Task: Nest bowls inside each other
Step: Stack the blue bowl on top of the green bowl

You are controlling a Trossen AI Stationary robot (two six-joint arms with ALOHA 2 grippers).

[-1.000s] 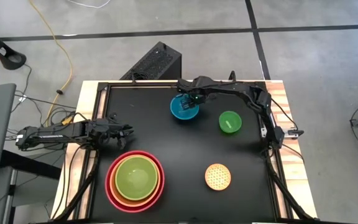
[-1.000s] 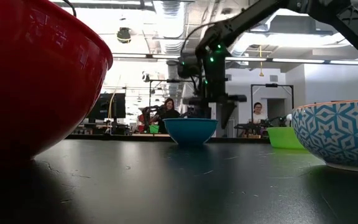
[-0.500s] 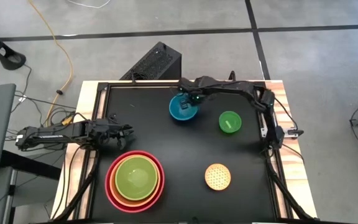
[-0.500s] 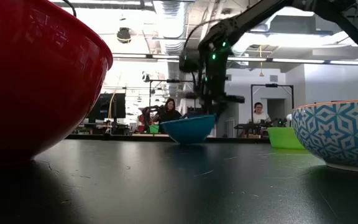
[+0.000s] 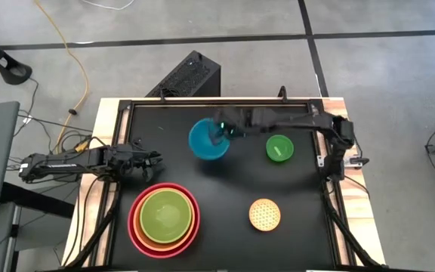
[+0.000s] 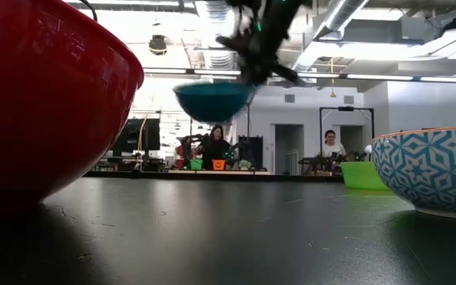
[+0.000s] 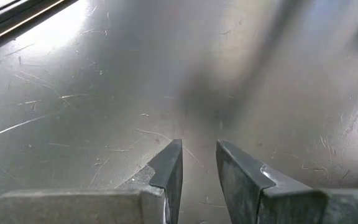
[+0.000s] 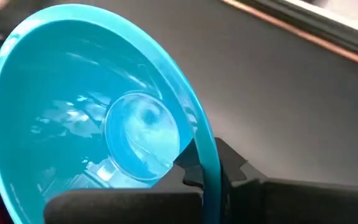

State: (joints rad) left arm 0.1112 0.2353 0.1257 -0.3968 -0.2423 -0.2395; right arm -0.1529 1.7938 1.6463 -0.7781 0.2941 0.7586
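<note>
A blue bowl (image 5: 208, 140) hangs in the air over the far middle of the table, with my right gripper (image 5: 225, 130) shut on it; the low view shows the blue bowl (image 6: 212, 100) well above the tabletop. A red-pink bowl (image 5: 134, 224) at the near left holds an orange bowl (image 5: 195, 219) and a lime green bowl (image 5: 164, 214) nested inside. The smallest green bowl (image 5: 279, 148) stands right of the blue one. The patterned yellow bowl (image 5: 264, 214) rests near the front right. My left gripper (image 7: 199, 168) waits at the table's left edge, slightly open over bare tabletop. My right gripper pinches the blue bowl's rim (image 8: 207, 163) on the side toward the table's right, one finger inside the bowl and one finger (image 8: 230, 169) outside its wall. The fingers slant down from the right. The bowl is lifted clear, mouth up, roughly level.
The black tabletop (image 5: 225, 189) lies bare between the stack and the patterned bowl. A raised frame (image 5: 202, 101) runs round the table. Cables trail at the left edge near my left arm (image 5: 66, 162). People sit in the room beyond the table.
My right gripper has shut on the blue bowl's rim, tipping the bowl up on one side. It then rose and swung toward the table's left and near side, lifting the bowl clear of the table.
</note>
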